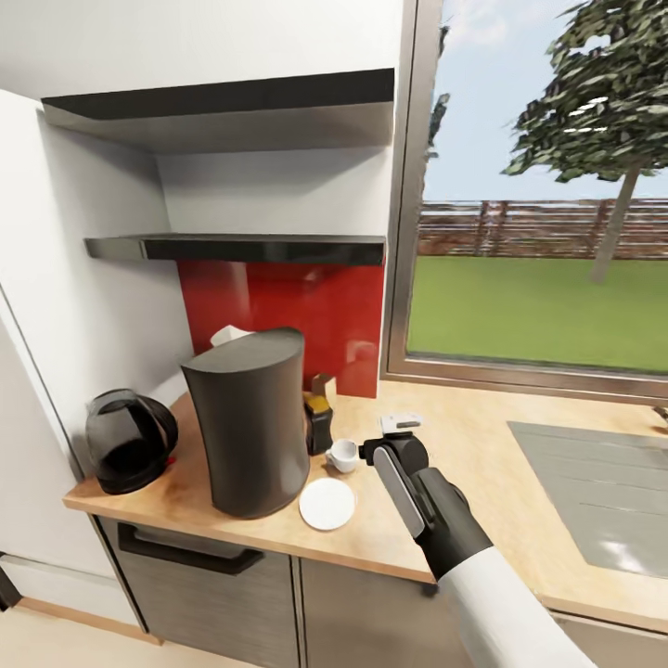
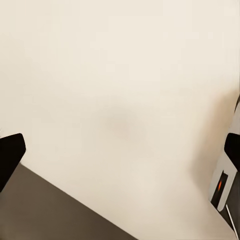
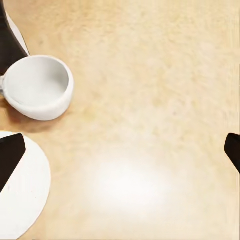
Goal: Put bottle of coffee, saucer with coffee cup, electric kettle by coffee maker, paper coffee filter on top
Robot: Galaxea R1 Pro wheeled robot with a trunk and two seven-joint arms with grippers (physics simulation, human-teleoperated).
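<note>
Since the right pincer [image 1: 390, 452] hangs over the table [image 1: 464, 436] with its fingers spread wide and nothing between them, we figure the cup grab is the risky bit here. The coffee cup [image 1: 342, 455] sits bare on the table just beside the coffee maker [image 1: 250, 422], with the saucer [image 1: 327, 504] right next to it on the near side but not under it. In the right wrist view the coffee cup [image 3: 36, 87] is off to one side of the open fingers, not between them, so if we close from here we probably catch only the rim or knock it over toward the saucer [image 3: 20, 190]. It's small and light-looking, so a nudge could also slide it against the coffee maker.

The electric kettle [image 1: 130, 439] is on the far side of the coffee maker from the cup, near the table's end. A brown bottle-like thing [image 1: 318, 419] is half hidden behind the coffee maker; we can't tell for sure it's the coffee. Something pale [image 1: 227, 335] pokes up behind the maker's top, maybe the filter, hard to say. The left pincer [image 2: 120, 150] shows two dark tips far apart, facing a blank pale surface.
</note>
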